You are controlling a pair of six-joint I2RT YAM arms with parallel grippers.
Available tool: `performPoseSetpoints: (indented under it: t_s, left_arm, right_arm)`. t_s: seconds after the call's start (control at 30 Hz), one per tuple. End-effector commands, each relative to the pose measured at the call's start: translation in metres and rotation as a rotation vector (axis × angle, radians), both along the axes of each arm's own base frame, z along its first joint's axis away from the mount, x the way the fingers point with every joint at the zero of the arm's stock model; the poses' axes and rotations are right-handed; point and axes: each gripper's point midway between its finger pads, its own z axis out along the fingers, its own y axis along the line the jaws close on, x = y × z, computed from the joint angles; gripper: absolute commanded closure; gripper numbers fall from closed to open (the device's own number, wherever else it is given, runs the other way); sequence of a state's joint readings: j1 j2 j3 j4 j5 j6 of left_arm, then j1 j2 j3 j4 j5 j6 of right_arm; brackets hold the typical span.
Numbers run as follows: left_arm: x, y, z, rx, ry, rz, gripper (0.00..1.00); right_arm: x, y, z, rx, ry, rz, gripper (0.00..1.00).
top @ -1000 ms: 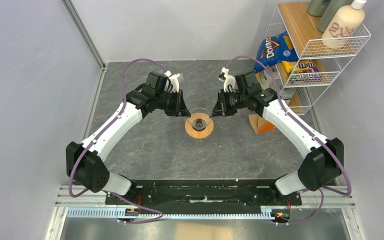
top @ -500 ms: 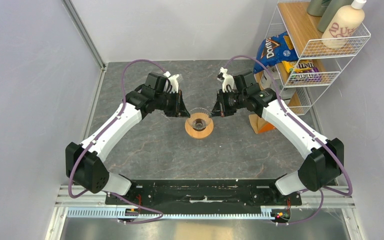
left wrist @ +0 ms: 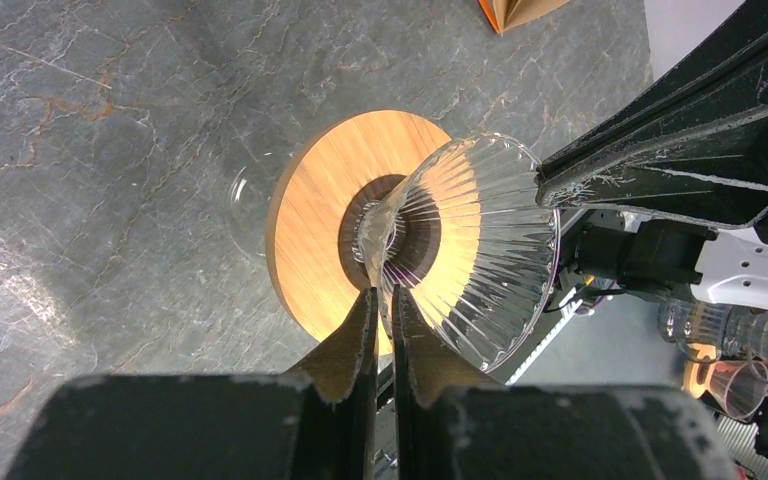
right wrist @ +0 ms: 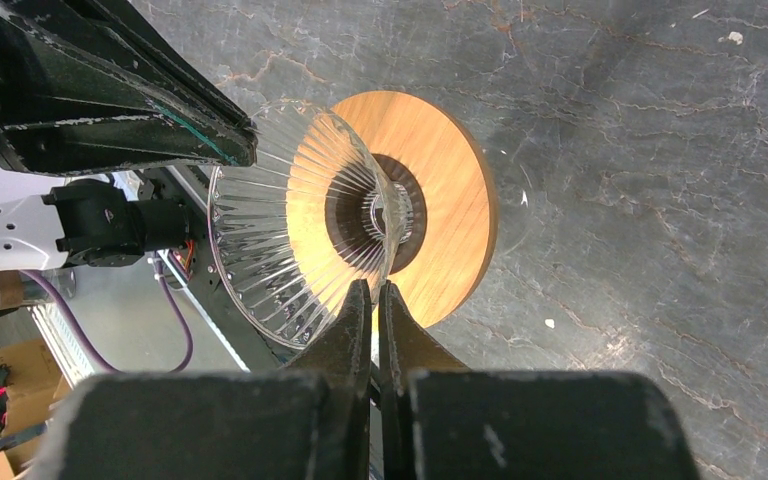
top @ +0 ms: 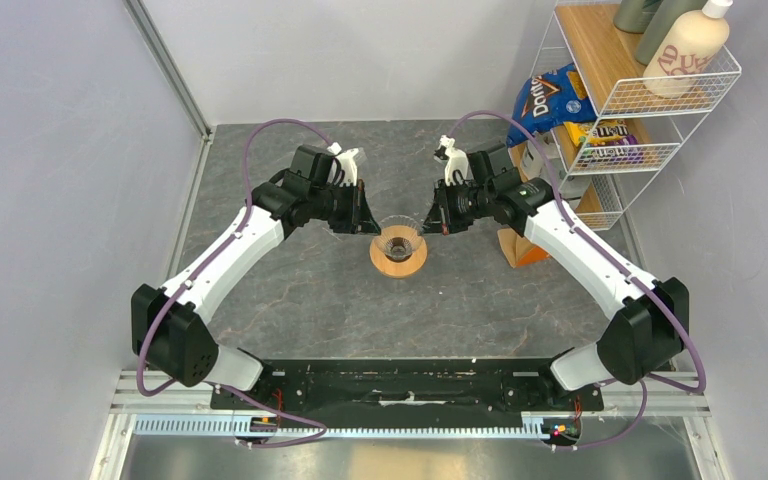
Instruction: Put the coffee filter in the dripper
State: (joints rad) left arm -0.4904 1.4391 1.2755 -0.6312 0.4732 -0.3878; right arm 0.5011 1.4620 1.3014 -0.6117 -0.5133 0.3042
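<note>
The dripper (top: 398, 243), a clear ribbed glass cone on a round wooden collar (left wrist: 325, 215), stands mid-table between both arms. My left gripper (top: 369, 224) is shut on the cone's left wall; in the left wrist view its tips (left wrist: 382, 292) pinch the glass (left wrist: 480, 240). My right gripper (top: 428, 222) is shut on the right wall, with its tips (right wrist: 373, 285) on the glass (right wrist: 280, 230) above the collar (right wrist: 450, 200). An orange-brown folded paper piece (top: 518, 248) stands by the shelf; I cannot tell if it is the coffee filter. The cone is empty.
A white wire shelf (top: 640, 100) stands at the back right with a Doritos bag (top: 550, 100), an M&M's box (top: 605, 140) and bottles (top: 690, 45). Grey walls close the left and back sides.
</note>
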Motion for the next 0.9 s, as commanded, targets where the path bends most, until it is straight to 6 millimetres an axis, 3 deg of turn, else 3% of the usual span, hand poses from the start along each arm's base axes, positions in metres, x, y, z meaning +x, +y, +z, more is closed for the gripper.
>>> performPoseSetpoints:
  t_s: [0.0,0.87]
  left_arm:
    - [-0.003,0.000,-0.033,0.075,0.013,-0.031,0.98]
    - [-0.015,0.008,-0.062,0.165,-0.028,-0.071,0.98]
  right_arm:
    - [-0.009,-0.001,-0.026,-0.067,0.004,0.046,1.00]
    - [-0.017,-0.008,-0.044,-0.143,-0.027,0.071,1.00]
